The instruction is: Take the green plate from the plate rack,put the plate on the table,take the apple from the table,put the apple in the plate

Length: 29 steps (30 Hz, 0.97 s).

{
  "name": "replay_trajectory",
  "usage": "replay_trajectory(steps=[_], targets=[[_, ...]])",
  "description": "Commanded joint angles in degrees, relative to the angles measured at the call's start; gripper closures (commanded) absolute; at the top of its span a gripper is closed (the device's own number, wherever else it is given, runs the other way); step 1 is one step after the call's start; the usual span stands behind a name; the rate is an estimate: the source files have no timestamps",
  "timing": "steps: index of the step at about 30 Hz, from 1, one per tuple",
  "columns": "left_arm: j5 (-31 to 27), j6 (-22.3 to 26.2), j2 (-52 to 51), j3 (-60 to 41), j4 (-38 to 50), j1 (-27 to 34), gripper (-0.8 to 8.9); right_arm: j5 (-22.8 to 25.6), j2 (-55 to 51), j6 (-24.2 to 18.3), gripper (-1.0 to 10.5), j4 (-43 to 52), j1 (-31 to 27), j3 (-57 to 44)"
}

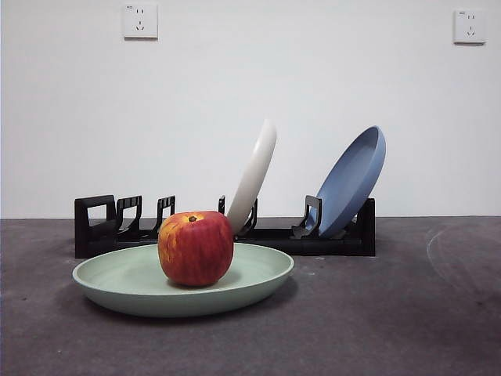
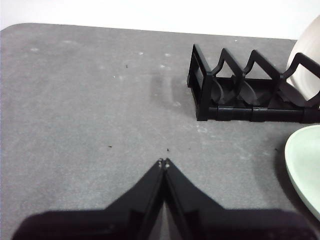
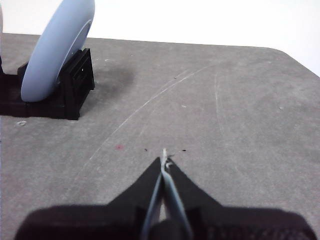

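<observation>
Grey table (image 1: 407, 313) bears the plate (image 1: 125, 283) holding the apple (image 1: 196, 247), so both tools, left (image 2: 163, 162) and right (image 3: 164, 161), wait clenched, empty.

Left end effector (image 2: 164, 162): two matte black jaws, wedge-shaped, broad at the base and tapering to fine tips with small pale glints (possibly metal). Right end effector (image 3: 164, 159): same black wedge form; inner jaw faces show a pale grey-blue edge, tips thin and light-coloured. No cables, screws or markings discernible.
</observation>
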Motion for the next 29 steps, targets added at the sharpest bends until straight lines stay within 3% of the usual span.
replay_trajectory(steps=[1,29], targets=[[0.09,0.59,0.17,-0.42,0.44,0.11,8.17,0.26,-0.11,1.36,9.5,0.26,-0.04,-0.5],[0.09,0.59,0.57,-0.42,0.44,0.11,8.17,0.87,-0.09,2.08,9.5,0.33,-0.02,-0.5]])
